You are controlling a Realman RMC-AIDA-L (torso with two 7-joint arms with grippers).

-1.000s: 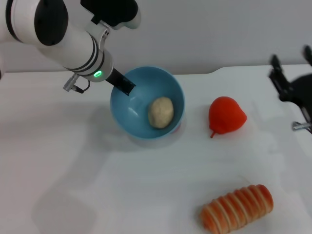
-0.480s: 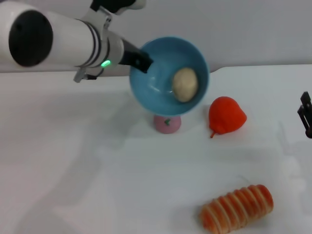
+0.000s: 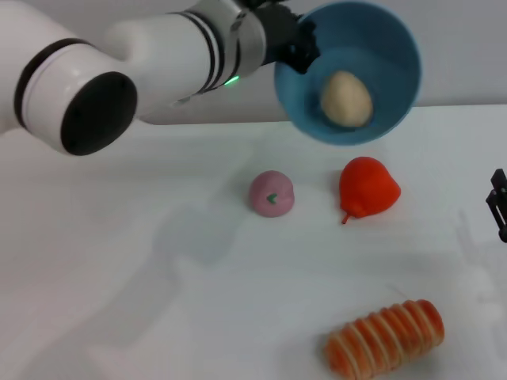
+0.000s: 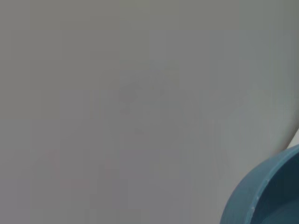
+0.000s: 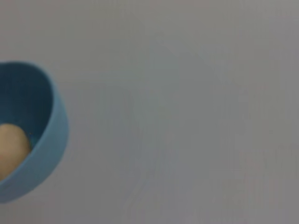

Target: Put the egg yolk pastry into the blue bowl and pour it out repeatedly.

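My left gripper [image 3: 299, 49] is shut on the rim of the blue bowl [image 3: 380, 47] and holds it high above the table, tilted toward me. The pale beige egg yolk pastry [image 3: 346, 98] lies inside the bowl against its lower wall. The bowl's edge shows in the left wrist view [image 4: 268, 196]. The right wrist view shows the bowl [image 5: 44, 140] with the pastry [image 5: 10, 149] in it. My right gripper [image 3: 499, 207] is just in view at the right edge of the table, away from the bowl.
A pink ball with a green mark [image 3: 272, 193] and a red pear-shaped toy [image 3: 367, 187] sit on the white table below the bowl. A long orange ridged bread roll [image 3: 386, 338] lies at the front right.
My left arm has lifted the bowl up and to the right with the pastry in it, uncovering the pink ball. My right gripper has drawn back toward the right edge.
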